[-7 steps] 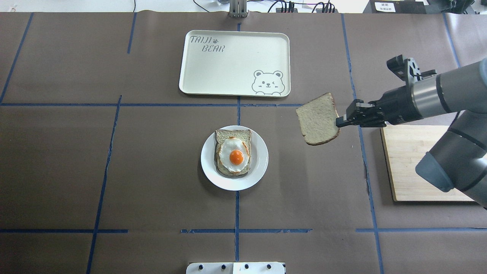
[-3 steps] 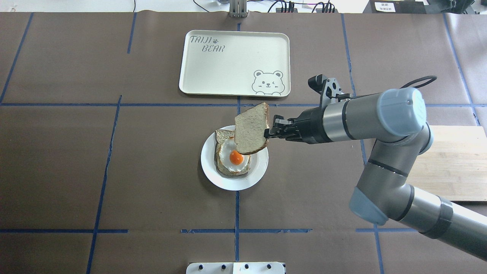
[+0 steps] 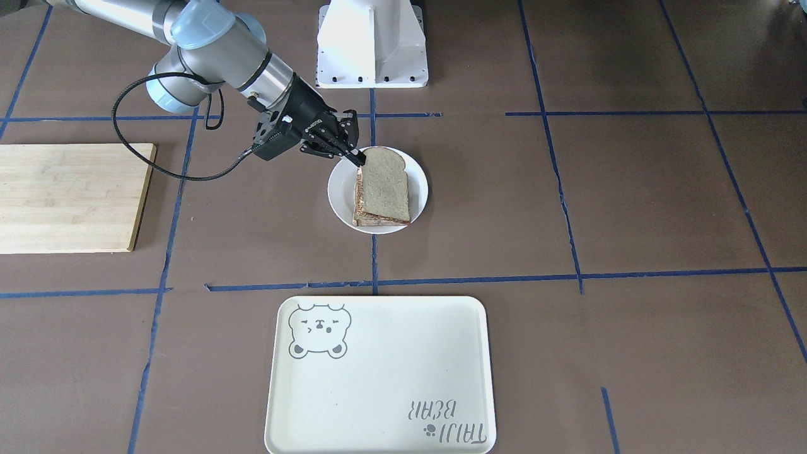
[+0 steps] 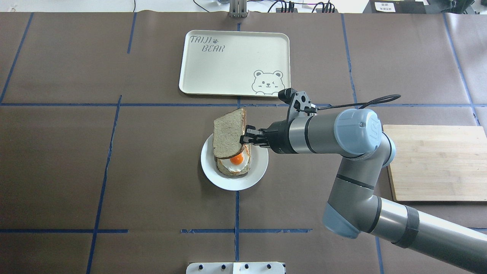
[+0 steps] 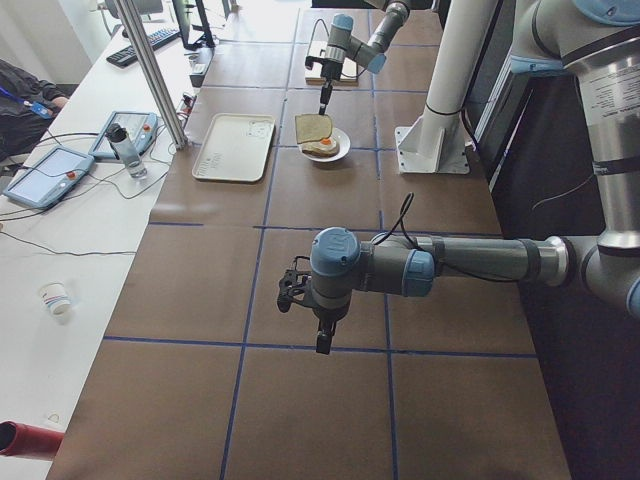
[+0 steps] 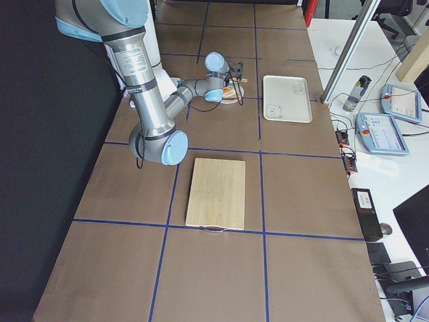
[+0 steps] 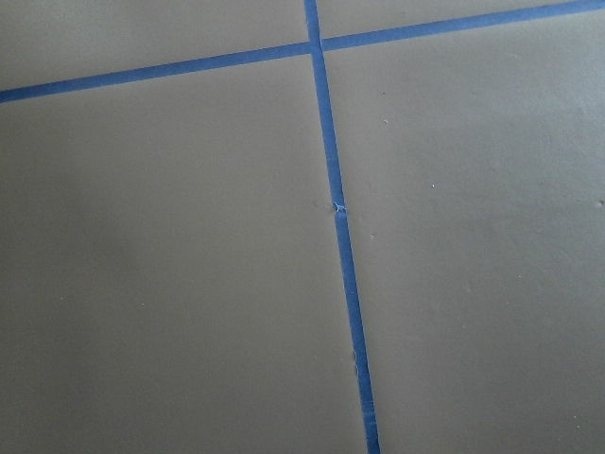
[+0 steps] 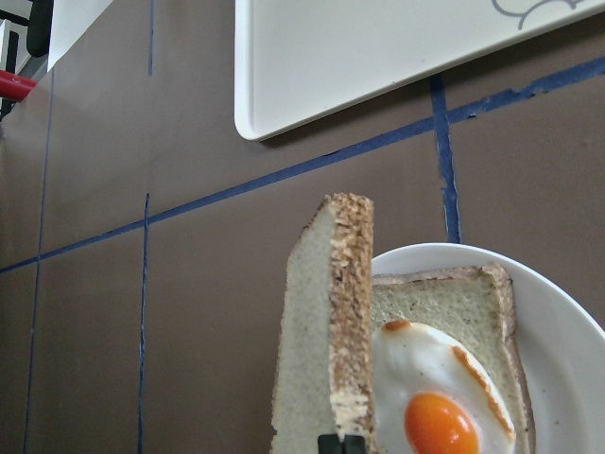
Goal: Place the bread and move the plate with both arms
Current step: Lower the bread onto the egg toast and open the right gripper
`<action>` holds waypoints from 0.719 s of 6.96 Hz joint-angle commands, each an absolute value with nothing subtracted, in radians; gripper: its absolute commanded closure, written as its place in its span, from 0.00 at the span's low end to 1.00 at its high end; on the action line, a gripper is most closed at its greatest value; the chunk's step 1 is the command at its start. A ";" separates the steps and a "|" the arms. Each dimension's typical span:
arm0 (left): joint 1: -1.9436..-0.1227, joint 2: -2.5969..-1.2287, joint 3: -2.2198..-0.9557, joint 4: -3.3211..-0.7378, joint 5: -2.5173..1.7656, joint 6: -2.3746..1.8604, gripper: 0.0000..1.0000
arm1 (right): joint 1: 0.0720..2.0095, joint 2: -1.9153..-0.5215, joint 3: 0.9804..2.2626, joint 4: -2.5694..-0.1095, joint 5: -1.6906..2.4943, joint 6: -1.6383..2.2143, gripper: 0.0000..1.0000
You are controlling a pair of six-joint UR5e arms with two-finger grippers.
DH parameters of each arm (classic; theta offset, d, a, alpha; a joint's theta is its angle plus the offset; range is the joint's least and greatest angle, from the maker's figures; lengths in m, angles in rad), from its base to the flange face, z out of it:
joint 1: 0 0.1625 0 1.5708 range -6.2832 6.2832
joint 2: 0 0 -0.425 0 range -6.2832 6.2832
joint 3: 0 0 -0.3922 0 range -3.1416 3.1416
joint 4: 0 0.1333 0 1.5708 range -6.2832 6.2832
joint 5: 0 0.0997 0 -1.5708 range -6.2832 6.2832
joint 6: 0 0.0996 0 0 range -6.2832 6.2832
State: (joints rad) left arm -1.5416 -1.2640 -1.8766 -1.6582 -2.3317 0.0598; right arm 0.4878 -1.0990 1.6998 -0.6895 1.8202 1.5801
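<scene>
My right gripper (image 4: 243, 140) is shut on the right edge of the plain bread slice (image 4: 227, 133). It holds the slice tilted just above the egg-topped slice (image 4: 236, 163) on the white plate (image 4: 228, 185). In the front-facing view the bread (image 3: 383, 184) covers the egg slice on the plate (image 3: 420, 184), with the gripper (image 3: 359, 157) at its corner. The right wrist view shows the bread's crust edge (image 8: 348, 312) upright beside the egg (image 8: 442, 423). My left gripper (image 5: 320, 340) hangs over bare table far from the plate; I cannot tell whether it is open or shut.
The cream bear tray (image 4: 234, 62) lies beyond the plate. A wooden cutting board (image 4: 437, 161) lies to the right, partly under my right arm. Blue tape lines cross the brown table. The white robot base (image 3: 372, 41) stands at the near edge.
My right arm has swung left with the bread, from near the cutting board to above the plate, and has lowered it over the egg slice.
</scene>
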 commanded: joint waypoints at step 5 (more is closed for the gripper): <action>-1.542 -1.264 -1.876 -1.660 -2.332 0.060 0.00 | 0.443 -1.123 1.651 -0.684 1.776 1.571 0.99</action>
